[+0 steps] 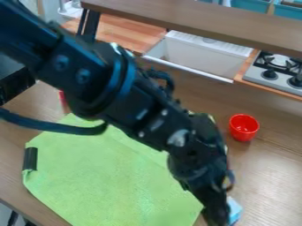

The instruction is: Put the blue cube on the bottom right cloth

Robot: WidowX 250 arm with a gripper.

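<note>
Because the light blue cube [235,210] looks to be off the green cloth [112,176], far from the brown wooden worktop's [271,176] back edge, putting it on is left to do. I can't tell if the black gripper [219,217] beside it is open or closed.

Red cup [244,131] on tbl [276,154]; sink [203,54], stove [281,79].
</note>
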